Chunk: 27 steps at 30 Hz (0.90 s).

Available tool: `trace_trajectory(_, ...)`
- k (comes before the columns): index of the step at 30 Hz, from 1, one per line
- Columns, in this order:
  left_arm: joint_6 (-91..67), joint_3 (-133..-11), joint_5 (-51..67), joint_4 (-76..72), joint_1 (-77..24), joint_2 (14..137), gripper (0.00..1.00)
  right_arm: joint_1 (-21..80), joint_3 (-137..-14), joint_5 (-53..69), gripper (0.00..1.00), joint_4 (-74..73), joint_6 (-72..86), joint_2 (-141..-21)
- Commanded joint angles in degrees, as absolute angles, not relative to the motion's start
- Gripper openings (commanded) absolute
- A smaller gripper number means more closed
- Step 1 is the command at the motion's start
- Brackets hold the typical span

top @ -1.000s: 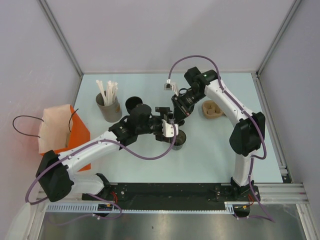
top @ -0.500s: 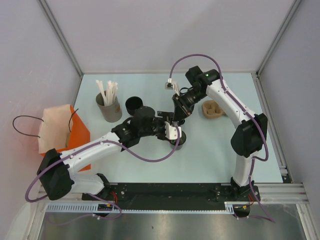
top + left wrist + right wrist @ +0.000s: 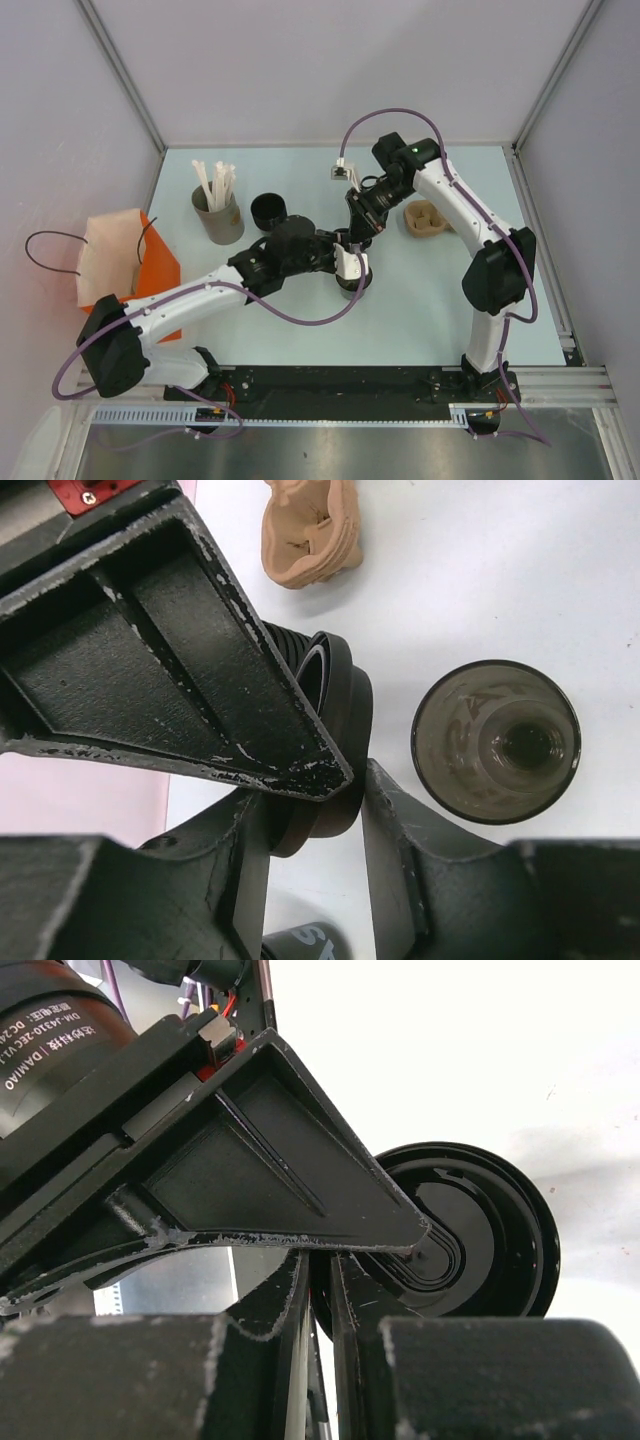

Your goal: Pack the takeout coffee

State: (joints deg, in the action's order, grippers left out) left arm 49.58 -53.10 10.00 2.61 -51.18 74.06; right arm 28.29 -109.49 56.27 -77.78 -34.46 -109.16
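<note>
Your right gripper (image 3: 318,1265) pinches the black lid (image 3: 490,1235) by its rim and your left gripper (image 3: 318,805) is closed across its thickness, so it stands on edge, with the open upright cup (image 3: 495,742) just apart at 3 o'clock in the left wrist view.

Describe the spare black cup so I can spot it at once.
Start at the grey cup of white straws at the far left of the table. The black cup just right of it is the one: open-topped, no straws, nothing gripping it.
</note>
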Motion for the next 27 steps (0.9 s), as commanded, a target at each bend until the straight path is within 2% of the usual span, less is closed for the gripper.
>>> trace_trajectory(1, 49.04, -54.41, 9.76, 2.11, -52.12, 74.36, 0.29, 27.95, -110.13, 58.36, 0.16, -79.89, -35.59, -105.82)
trace_trajectory(2, 49.04, -54.32, 9.76, 2.11, -52.12, 74.36, 0.29, 27.69, -110.91, 58.19, 0.28, -80.50, -35.86, -105.91)
trace_trajectory(4, 48.78, -53.88, 9.49, 2.02, -52.12, 73.92, 0.29, 25.94, -112.67, 58.71, 0.43, -82.43, -37.35, -106.00)
trace_trajectory(5, 48.69, -53.70, 9.41, 1.93, -52.12, 73.31, 0.28, 24.80, -114.76, 59.23, 0.54, -83.05, -37.79, -106.17)
trace_trajectory(8, 47.47, -52.74, 9.23, 1.41, -52.03, 71.64, 0.28, 20.41, -119.60, 61.69, 0.69, -86.83, -40.86, -106.35)
trace_trajectory(10, 46.32, -52.38, 9.58, 1.32, -51.86, 70.67, 0.28, 18.64, -120.06, 62.05, 0.73, -86.75, -42.78, -105.47)
trace_trajectory(12, 44.31, -52.56, 11.07, 1.58, -51.16, 69.53, 0.28, 17.49, -118.31, 61.62, 0.84, -86.75, -45.34, -102.84)
trace_trajectory(14, 42.46, -53.35, 12.65, 2.80, -49.84, 69.17, 0.29, 17.49, -116.55, 60.30, 0.90, -85.44, -47.36, -100.56)
trace_trajectory(17, 37.98, -55.72, 17.48, 4.30, -47.04, 69.26, 0.30, 18.37, -110.76, 56.80, 0.93, -79.30, -46.06, -97.83)
trace_trajectory(22, 29.02, -58.71, 28.81, 5.71, -42.11, 69.43, 0.31, 21.00, -93.92, 50.37, 1.00, -59.12, -41.58, -86.50)
trace_trajectory(27, 19.18, -58.89, 40.50, 3.87, -37.01, 68.82, 0.31, 23.99, -83.15, 45.88, 1.00, -45.28, -36.67, -77.79)
